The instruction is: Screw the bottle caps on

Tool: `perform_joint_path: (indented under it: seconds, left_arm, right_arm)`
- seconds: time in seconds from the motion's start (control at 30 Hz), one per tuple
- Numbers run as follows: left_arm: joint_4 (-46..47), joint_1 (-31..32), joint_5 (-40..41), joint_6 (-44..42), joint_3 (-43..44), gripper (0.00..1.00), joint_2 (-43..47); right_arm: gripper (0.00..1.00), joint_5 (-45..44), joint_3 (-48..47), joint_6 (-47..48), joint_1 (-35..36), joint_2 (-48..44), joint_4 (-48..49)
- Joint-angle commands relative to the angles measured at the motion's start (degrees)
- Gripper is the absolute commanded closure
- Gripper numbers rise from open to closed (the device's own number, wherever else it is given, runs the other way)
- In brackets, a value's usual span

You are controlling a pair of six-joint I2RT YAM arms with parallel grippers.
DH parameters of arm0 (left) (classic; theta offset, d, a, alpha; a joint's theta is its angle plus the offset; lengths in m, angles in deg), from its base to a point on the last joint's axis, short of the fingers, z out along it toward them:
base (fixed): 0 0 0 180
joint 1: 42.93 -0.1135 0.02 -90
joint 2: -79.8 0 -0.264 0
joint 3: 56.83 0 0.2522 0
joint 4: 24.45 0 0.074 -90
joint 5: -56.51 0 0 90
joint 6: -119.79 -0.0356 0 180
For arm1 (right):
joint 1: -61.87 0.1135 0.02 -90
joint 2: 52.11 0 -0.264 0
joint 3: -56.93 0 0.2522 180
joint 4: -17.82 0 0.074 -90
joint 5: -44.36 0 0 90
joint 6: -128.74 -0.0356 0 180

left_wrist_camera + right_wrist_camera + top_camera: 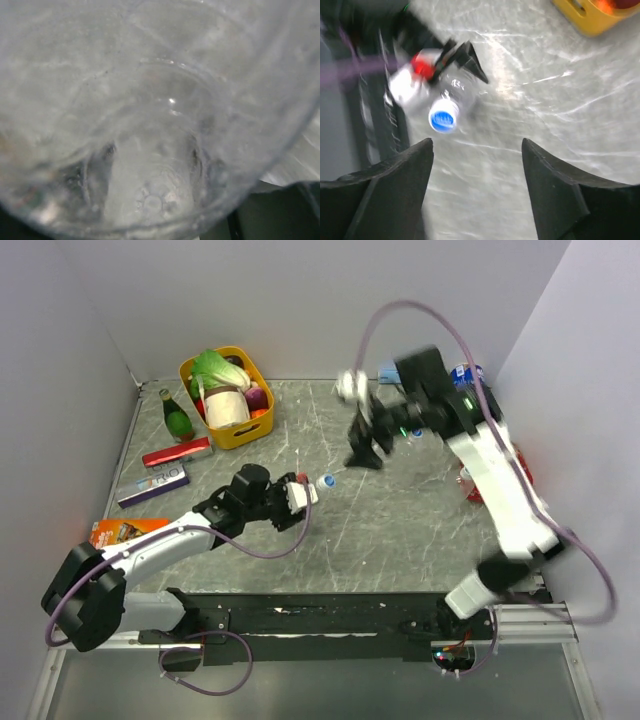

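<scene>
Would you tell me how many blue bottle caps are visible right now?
2: one blue cap sits on the end of the clear bottle held by the left fingers, mid-table. The other is beside the right arm, next to its green light.

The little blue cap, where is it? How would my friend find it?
On the grey table, find the left pincer near the middle. It grips a clear bottle, and the blue cap sits on the bottle's free end. It is a tiny blue circle there.
</scene>
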Motion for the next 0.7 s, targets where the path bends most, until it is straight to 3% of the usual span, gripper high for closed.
perform_joint_path:
  seconds: [0.0,0.07,0.17,0.3,0.57,0.67]
  left_arm:
    - [-19.4,-0.4,-17.7,-15.6,6.5,0.99,1.4]
    - [-23.6,-0.7,-18.0,-18.3,8.0,0.99,1.0]
    - [-26.0,-0.7,-18.3,-22.3,10.3,0.99,0.6]
    - [-29.2,-0.6,-19.2,-25.8,13.4,0.99,-0.4]
    - [-34.1,-0.3,-20.2,-28.7,17.1,0.99,-2.4]
    - [-34.2,-0.2,-20.3,-29.0,17.5,0.99,-2.5]
  right_arm:
    - [0.23,-3.4,24.7,36.4,5.7,-19.1,4.2]
    - [0.25,-7.6,38.8,41.2,8.4,-29.3,14.9]
    - [0.28,-11.7,45.4,44.5,13.3,-34.9,19.9]
    - [0.34,-11.5,42.1,41.7,16.3,-32.5,16.6]
    - [0.35,-11.8,42.1,42.6,19.9,-29.7,19.7]
    - [0.40,-11.5,42.3,43.0,20.9,-29.3,20.6]
